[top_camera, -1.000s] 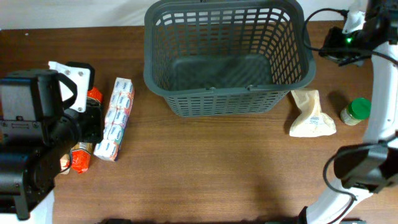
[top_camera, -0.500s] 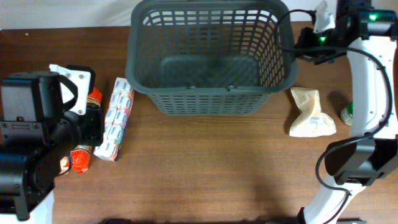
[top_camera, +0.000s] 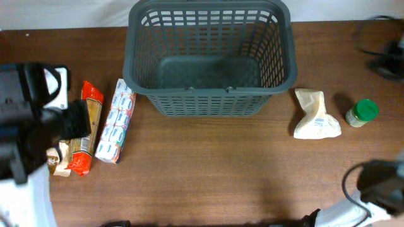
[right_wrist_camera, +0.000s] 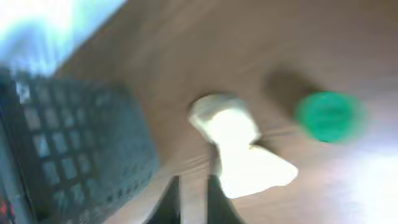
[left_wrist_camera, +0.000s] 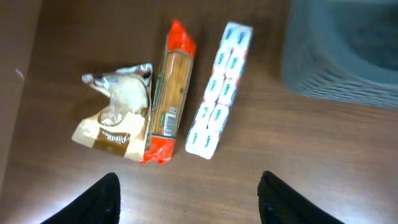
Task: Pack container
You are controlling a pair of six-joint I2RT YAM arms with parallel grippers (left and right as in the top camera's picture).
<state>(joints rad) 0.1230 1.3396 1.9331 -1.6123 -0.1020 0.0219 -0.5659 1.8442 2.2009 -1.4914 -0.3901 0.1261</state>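
Note:
The container, a large dark grey basket (top_camera: 208,101), stands empty at the table's back middle; it also shows in the left wrist view (left_wrist_camera: 348,56) and the right wrist view (right_wrist_camera: 68,143). My left gripper (left_wrist_camera: 189,205) is open and empty above the table, short of a beige bag (left_wrist_camera: 115,118), an orange-red pasta packet (left_wrist_camera: 169,93) and a long white box pack (left_wrist_camera: 221,87). My right gripper (right_wrist_camera: 194,199) is shut with a thin gap, empty, above the table beside a white bag (right_wrist_camera: 239,146). The right wrist view is blurred.
The pasta packet (top_camera: 85,126), box pack (top_camera: 117,120) and beige bag (top_camera: 58,159) lie left of the basket. The white bag (top_camera: 315,115) and a green-lidded jar (top_camera: 361,112) lie to its right. The blurred right arm (top_camera: 386,58) shows at the right edge.
The basket has slid left. My right arm has left the basket's far right corner and swung out toward the right edge. My left arm has shifted, uncovering the pasta packet.

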